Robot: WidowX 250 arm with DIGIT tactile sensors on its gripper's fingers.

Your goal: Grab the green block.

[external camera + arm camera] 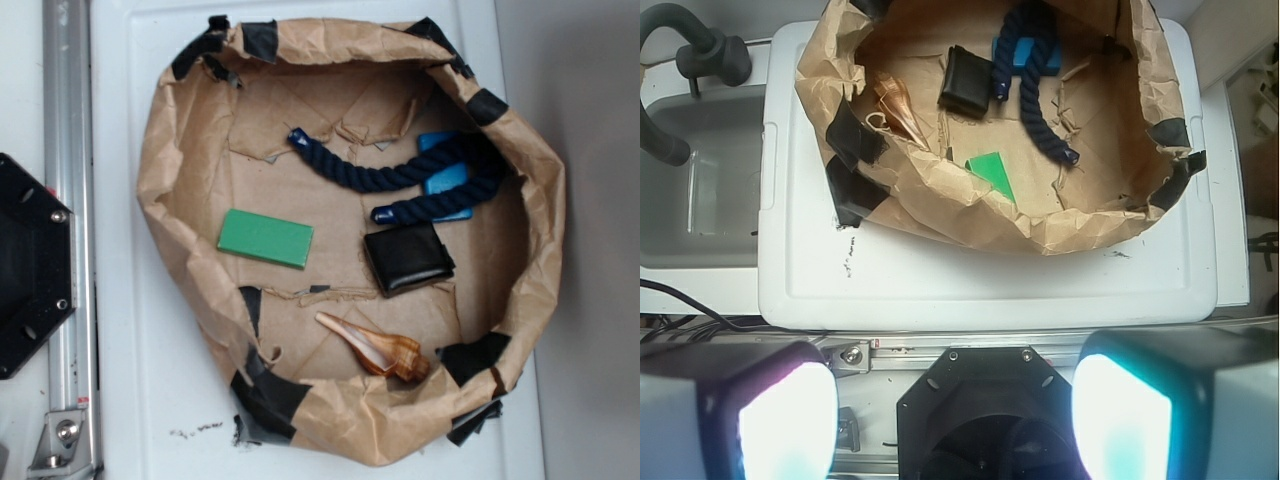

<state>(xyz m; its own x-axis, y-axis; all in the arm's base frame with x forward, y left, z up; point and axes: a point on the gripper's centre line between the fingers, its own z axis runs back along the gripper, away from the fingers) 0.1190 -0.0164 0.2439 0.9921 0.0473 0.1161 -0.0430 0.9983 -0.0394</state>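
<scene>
Green block (265,238) lies flat on the paper bag (170,160) floor at 9 o'clock, clear of the wallet (408,258). Looks light, stiff, thin: pinch across the short edges. Gripper (955,420) released, well back.

The green block (265,238) is a thin, flat, bright-green rectangular slab with sharp edges and a plain, unmarked top. It lies flat on the brown paper floor, slightly skewed. In the wrist view the green block (994,173) sits well ahead of the tool (955,415), far from its two pale fingertips and a little to the right of the midline between them. There its near part is hidden behind the crumpled paper rim. Nothing rests on it or touches it.
</scene>
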